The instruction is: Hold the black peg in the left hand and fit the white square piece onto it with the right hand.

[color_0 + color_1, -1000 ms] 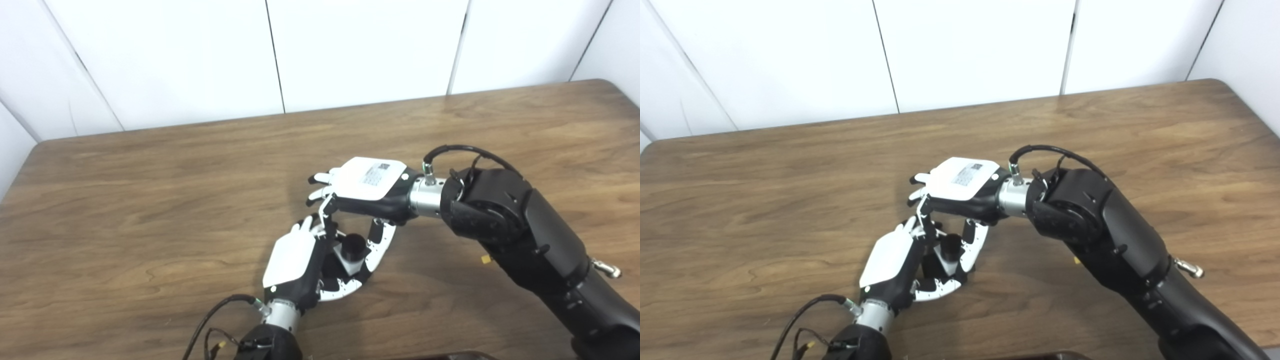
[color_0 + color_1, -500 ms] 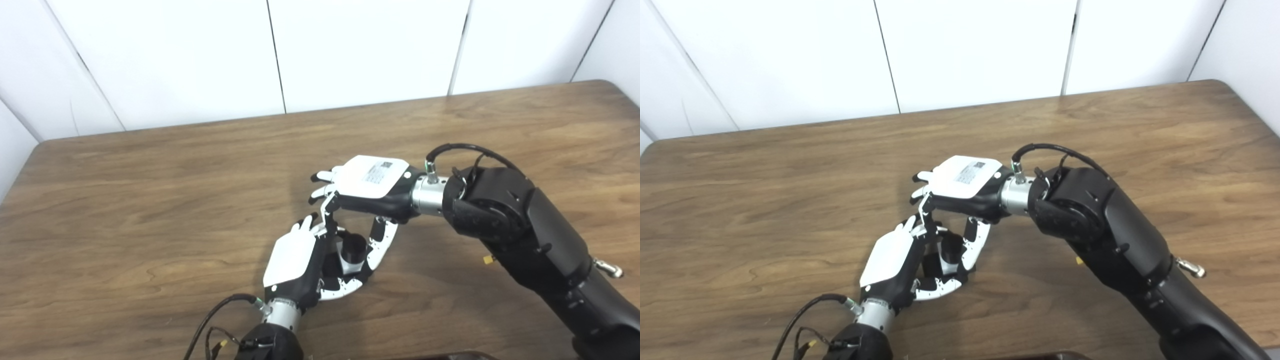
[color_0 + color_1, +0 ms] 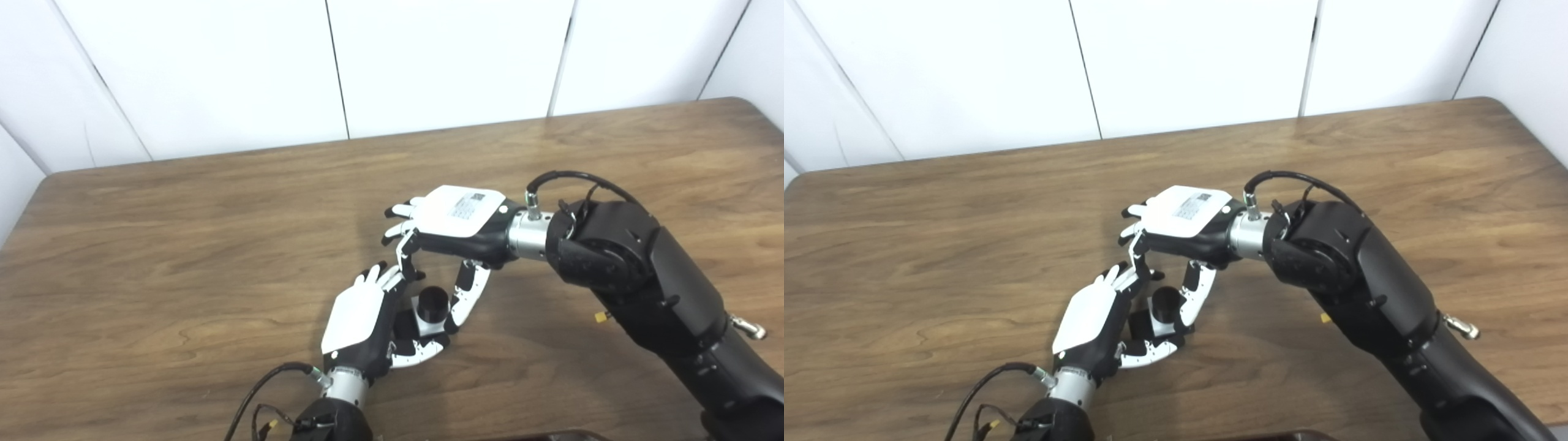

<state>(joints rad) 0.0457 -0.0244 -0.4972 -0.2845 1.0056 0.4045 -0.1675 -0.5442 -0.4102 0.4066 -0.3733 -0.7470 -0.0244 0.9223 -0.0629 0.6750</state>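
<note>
Peg (image 3: 433, 304) looks light, rigid and smooth, a short black cylinder standing in the left robot hand (image 3: 361, 321), whose fingers are opened out, with only the thumb beside its base near the worktop's (image 3: 184, 245) front middle. Best held low, leaving the top free. Right robot hand (image 3: 456, 226) hovers just above, fingers spread and holding nothing I can see. White piece (image 3: 424, 323) seems already around the peg's foot, mostly hidden.
</note>
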